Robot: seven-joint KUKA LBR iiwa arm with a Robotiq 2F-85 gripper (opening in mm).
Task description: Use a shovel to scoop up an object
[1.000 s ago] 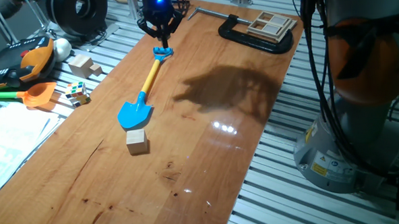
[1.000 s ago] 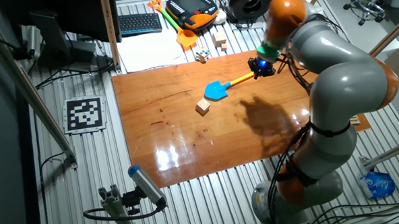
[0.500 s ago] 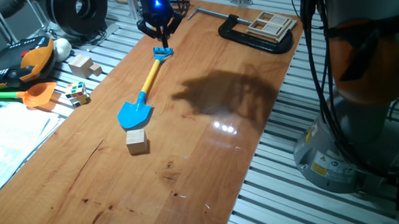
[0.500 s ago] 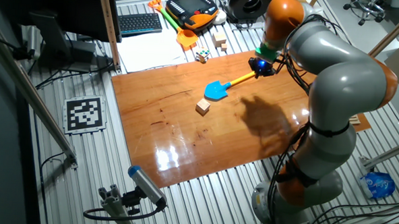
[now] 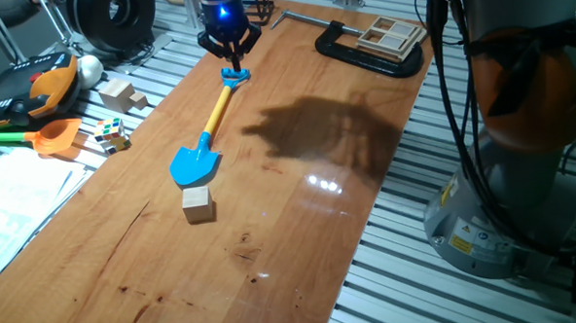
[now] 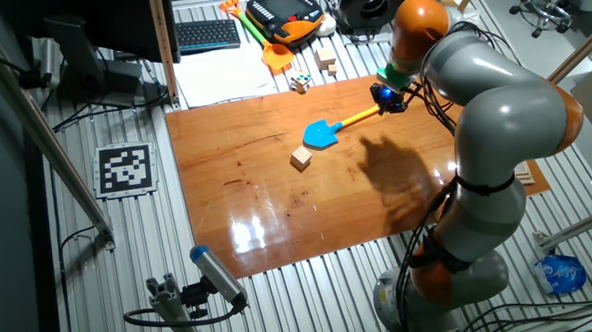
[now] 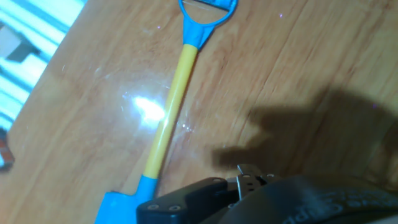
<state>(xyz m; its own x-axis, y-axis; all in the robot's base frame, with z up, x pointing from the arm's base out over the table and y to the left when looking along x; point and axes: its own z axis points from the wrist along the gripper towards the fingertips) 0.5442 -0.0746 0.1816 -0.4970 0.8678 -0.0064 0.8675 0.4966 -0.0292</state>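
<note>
The shovel lies flat on the wooden table, blue blade toward the front and blue end loop toward the back. It also shows in the other fixed view and in the hand view. The small pale wooden cube sits just in front of the blade tip, apart from it. My gripper hangs well above the table, not holding the shovel. Its fingers look drawn together, but their gap is not clear. The hand view shows only its black body.
A black C-clamp and a wooden panel lie at the table's back right. Off the left edge lie an orange-bladed shovel, a puzzle cube, larger wooden blocks and papers. The arm's base stands at the right.
My gripper has turned slightly but has not clearly moved. The shovel and the cube have not moved.
</note>
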